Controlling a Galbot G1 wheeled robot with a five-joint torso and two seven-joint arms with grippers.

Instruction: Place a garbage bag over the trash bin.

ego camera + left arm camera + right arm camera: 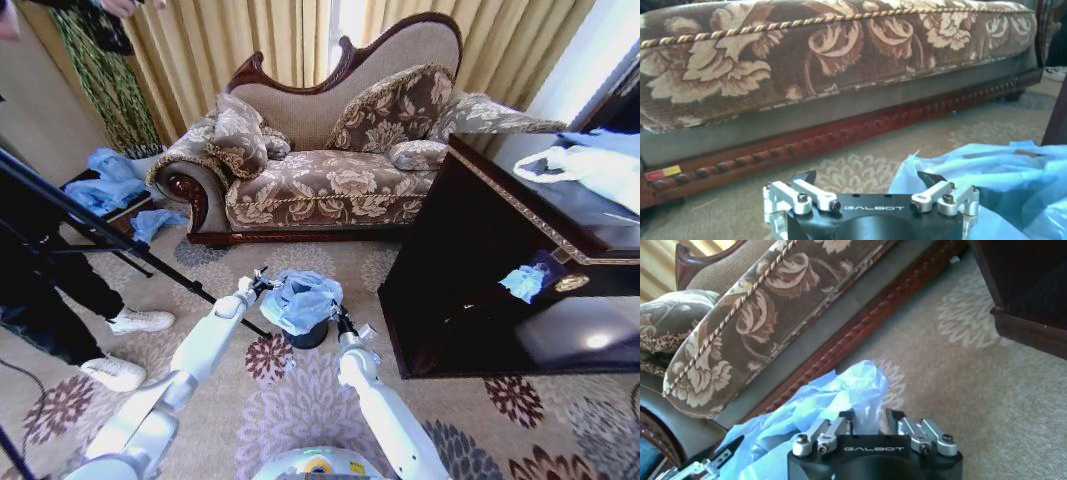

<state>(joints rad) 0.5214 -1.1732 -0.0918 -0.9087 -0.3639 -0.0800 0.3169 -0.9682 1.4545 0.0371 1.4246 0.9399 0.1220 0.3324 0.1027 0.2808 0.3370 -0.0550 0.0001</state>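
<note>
Both of my grippers sit at the bin, one on each side of it. My right gripper has its two fingers partly open and closing at the edge of the garbage bag, with the thin blue plastic between them. My left gripper stands released, its two fingers spread wide with nothing between them; the bag's crumpled edge lies just beside one finger, and I cannot tell whether it touches.

The one garbage bag is heaped over the top of the one trash bin, puffed up and crinkled, with only the bin's black lower wall showing beneath it. The bin stands on the flowered carpet, in front of the sofa and near the corner of the dark wooden cabinet on my right.

The sofa carries at least four patterned cushions that I can count, and its carved red-brown base runs along the floor behind the bin. On the cabinet top lies one white bag with handles, and one small blue scrap hangs at its front. More blue plastic is piled at the sofa's far left end. A black tripod leg slants across the floor on my left, beside a person's two white shoes.
</note>
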